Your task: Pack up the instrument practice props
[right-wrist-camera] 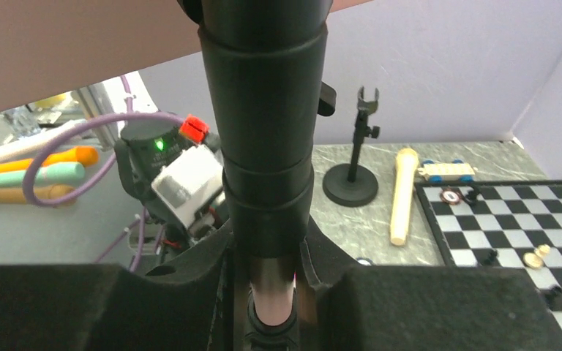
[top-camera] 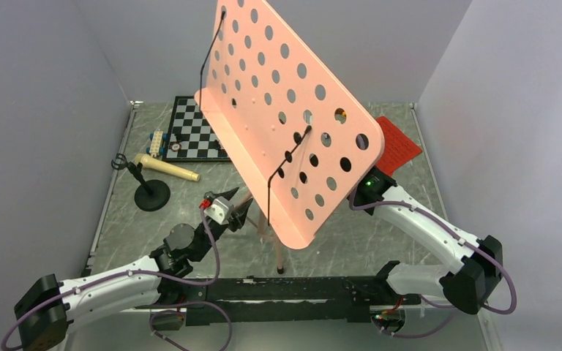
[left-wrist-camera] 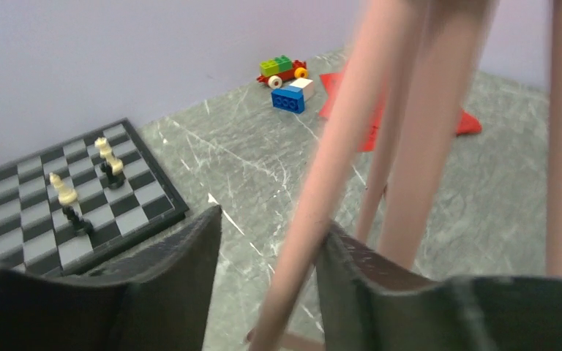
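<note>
Left arm (top-camera: 110, 287): runs from the near-left corner toward the middle, with the forearm low and the wrist angled up and to the far right.
Left end effector (left-wrist-camera: 271, 238): fingers are apart around one leg of the music stand (left-wrist-camera: 322, 183); the leg lies against the right finger, with a gap to the left finger.
Right arm (top-camera: 424, 223): elbow sits at the near right; the forearm slants far and left.
Right end effector (right-wrist-camera: 267, 256): fingers are clamped on both sides of the music stand's black pole.

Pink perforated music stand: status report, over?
Right gripper shut on black post of large pink perforated tripod music stand. Left gripper open around one pink leg. Stand upright, legs spread. Black-and-white chessboard behind, apart.
</note>
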Available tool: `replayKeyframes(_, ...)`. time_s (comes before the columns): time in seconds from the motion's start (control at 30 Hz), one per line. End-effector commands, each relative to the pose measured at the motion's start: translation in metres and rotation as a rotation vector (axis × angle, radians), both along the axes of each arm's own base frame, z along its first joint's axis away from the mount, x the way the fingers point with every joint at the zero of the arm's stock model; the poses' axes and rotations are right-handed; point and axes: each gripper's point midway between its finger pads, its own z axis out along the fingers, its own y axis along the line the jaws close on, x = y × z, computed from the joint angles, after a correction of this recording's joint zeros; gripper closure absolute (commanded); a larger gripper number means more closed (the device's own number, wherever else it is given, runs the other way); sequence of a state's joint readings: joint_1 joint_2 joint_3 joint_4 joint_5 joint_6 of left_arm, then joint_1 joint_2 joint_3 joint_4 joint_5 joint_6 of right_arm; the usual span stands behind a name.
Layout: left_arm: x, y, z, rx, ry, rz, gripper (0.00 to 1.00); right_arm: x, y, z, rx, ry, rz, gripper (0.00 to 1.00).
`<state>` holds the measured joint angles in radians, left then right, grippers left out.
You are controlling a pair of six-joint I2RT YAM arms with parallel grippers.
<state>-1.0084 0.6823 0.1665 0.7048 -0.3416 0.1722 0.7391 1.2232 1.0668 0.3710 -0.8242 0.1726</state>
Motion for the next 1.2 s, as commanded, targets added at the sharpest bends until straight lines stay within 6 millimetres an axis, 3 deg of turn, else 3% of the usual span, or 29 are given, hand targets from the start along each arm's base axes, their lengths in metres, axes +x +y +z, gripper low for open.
replayKeyframes(0.0, 0.014, 0.027, 0.036, -0.243, 0.039, 0.136, 0.36, 0.016, -0.026, 0.019, 0.009, -0.172, -0.103, 1.00)
replayKeyframes(0.07, 0.012, 0.025, 0.041, -0.244, 0.042, 0.120, 0.27, 0.016, -0.027, 0.021, -0.003, -0.196, -0.105, 1.00)
replayKeyframes(0.27, 0.000, 0.021, 0.051, -0.261, 0.069, 0.045, 0.15, 0.011, -0.023, 0.016, -0.052, -0.225, -0.084, 1.00)
replayKeyframes(0.47, -0.034, 0.001, 0.091, -0.371, -0.022, -0.203, 0.01, -0.001, -0.015, 0.011, -0.066, -0.202, -0.013, 1.00)
replayKeyframes(0.57, -0.044, -0.019, 0.106, -0.366, -0.039, -0.316, 0.01, -0.005, -0.012, 0.009, -0.058, -0.186, 0.011, 1.00)
replayKeyframes(0.73, -0.043, -0.056, 0.101, -0.327, -0.005, -0.431, 0.01, -0.015, -0.009, 0.007, -0.050, -0.157, 0.047, 1.00)
replayKeyframes(1.0, -0.032, -0.083, 0.084, -0.339, 0.037, -0.468, 0.02, -0.022, -0.011, 0.000, -0.033, -0.110, 0.059, 1.00)
replayKeyframes(1.1, -0.029, -0.088, 0.075, -0.326, 0.059, -0.472, 0.14, -0.023, -0.011, -0.002, -0.034, -0.100, 0.063, 1.00)
replayKeyframes(1.17, -0.028, -0.091, 0.070, -0.313, 0.068, -0.473, 0.31, -0.025, -0.011, -0.003, -0.034, -0.095, 0.071, 1.00)
